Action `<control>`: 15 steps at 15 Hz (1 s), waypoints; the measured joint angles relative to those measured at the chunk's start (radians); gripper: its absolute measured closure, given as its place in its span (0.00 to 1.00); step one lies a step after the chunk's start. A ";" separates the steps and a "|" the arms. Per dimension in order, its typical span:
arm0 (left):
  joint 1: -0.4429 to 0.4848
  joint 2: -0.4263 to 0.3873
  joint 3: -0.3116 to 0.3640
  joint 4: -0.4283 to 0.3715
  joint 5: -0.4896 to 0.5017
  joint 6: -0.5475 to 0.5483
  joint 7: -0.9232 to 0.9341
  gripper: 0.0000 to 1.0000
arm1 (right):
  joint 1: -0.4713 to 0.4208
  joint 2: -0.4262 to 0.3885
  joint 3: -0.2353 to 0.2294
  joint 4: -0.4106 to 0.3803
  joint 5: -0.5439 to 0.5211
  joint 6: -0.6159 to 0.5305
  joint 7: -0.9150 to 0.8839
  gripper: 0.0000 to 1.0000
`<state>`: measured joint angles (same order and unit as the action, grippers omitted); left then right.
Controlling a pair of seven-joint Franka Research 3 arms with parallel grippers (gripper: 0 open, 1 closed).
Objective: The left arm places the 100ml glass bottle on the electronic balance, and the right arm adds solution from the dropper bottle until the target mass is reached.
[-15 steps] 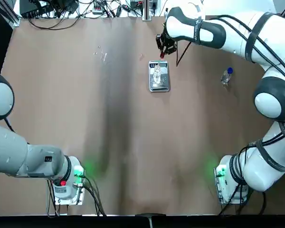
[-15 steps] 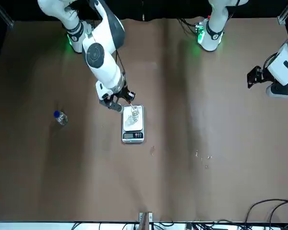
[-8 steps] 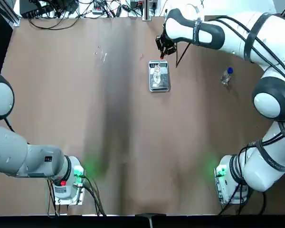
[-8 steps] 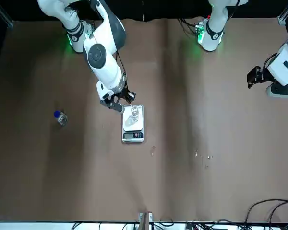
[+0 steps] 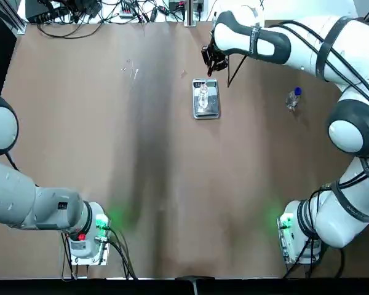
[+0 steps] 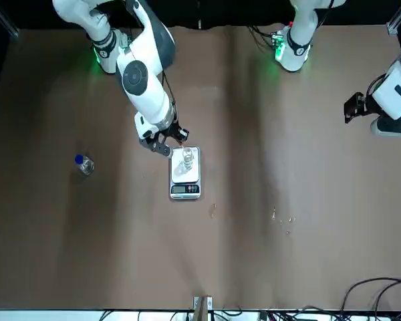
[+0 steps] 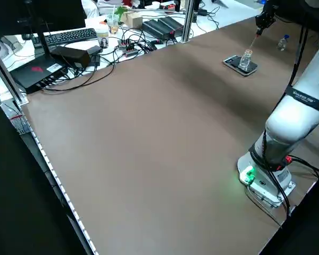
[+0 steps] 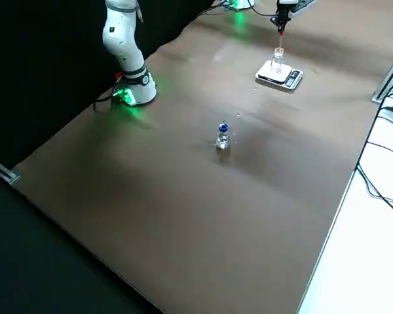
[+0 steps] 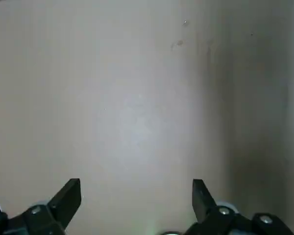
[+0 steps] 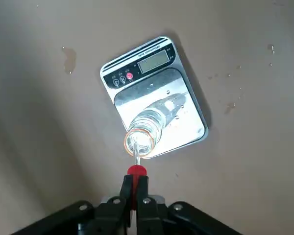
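The 100ml glass bottle (image 5: 203,95) (image 6: 186,159) (image 10: 147,132) stands upright on the pan of the electronic balance (image 5: 210,112) (image 6: 185,190) (image 10: 142,63). My right gripper (image 5: 210,61) (image 6: 170,142) (image 10: 136,183) hovers just above it, shut on a red-topped dropper (image 10: 136,171). The dropper's clear tube points into the bottle's mouth. Capped in blue, the dropper bottle (image 5: 293,98) (image 6: 84,164) (image 8: 223,136) stands alone on the table on the robot's right. Far from the balance, at the robot's left side, my left gripper (image 6: 353,107) (image 9: 136,196) is open over bare table.
Small clear glinting bits (image 5: 132,70) (image 6: 284,219) lie left of the balance. Cables (image 5: 111,12) run along the table's far edge. A bench with a keyboard (image 7: 69,36) and boxes stands beyond that edge. Both arm bases (image 5: 86,236) (image 5: 298,236) sit at the near edge.
My right gripper with the dropper has shifted only very slightly above the bottle. Nothing else has moved.
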<state>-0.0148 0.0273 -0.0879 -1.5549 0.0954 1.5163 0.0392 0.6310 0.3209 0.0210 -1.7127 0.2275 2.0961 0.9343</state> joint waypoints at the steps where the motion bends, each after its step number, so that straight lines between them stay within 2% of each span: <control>1: 0.000 0.000 0.000 0.000 0.000 0.000 0.000 0.00 | 0.000 0.000 0.000 0.000 0.000 0.000 0.000 0.94; 7: 0.000 0.004 0.000 0.000 0.000 0.000 0.000 0.00 | 0.000 -0.004 -0.005 0.034 0.000 0.000 0.020 0.94; 11: 0.000 0.004 0.000 0.000 0.000 0.000 0.000 0.00 | -0.004 -0.039 -0.017 0.059 0.000 -0.013 0.042 0.94; 14: 0.000 0.005 0.000 0.000 0.000 0.000 0.000 0.00 | -0.060 -0.091 -0.026 0.062 -0.001 -0.073 0.042 0.94; 15: 0.000 0.005 0.000 0.000 0.000 0.000 0.000 0.00 | -0.122 -0.122 -0.029 0.063 -0.001 -0.094 0.023 0.94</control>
<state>-0.0148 0.0320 -0.0879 -1.5553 0.0954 1.5163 0.0392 0.5089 0.1990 -0.0079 -1.6501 0.2266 2.0018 0.9576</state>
